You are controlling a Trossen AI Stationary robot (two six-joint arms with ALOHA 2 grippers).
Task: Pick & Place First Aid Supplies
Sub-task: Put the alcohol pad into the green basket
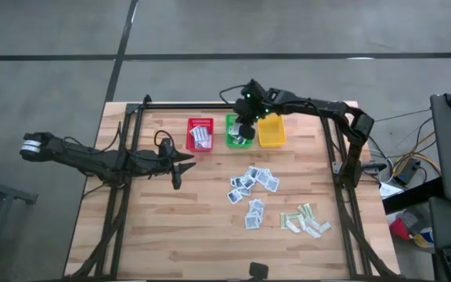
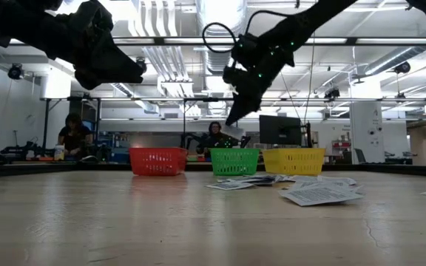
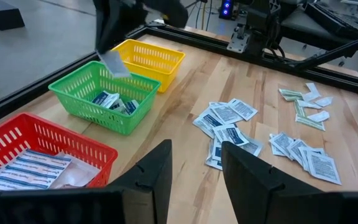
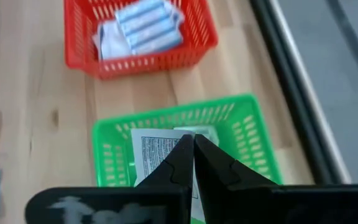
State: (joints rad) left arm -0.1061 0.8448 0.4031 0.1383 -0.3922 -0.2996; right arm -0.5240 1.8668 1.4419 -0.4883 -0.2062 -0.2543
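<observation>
Right end effector [image 4: 193,144], pinching a square white packet [image 4: 154,155] above the green basket [image 4: 110,140], upper centre: released off-centre, it may miss onto the desk [image 1: 210,227]; left end effector [image 3: 194,177] spread, idle.

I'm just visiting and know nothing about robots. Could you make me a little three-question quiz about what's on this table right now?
1. True or false: the right gripper is shut on a small square packet above the green basket.
2. Which basket holds the oblong white packets with blue stripes? A) the yellow basket B) the red basket C) the green basket
3. Fill in: the left gripper hangs over the bare table with its fingers ____.

Key
1. True: the packet is pinched between its closed fingers, over the green basket.
2. B.
3. Open, holding nothing.
</observation>
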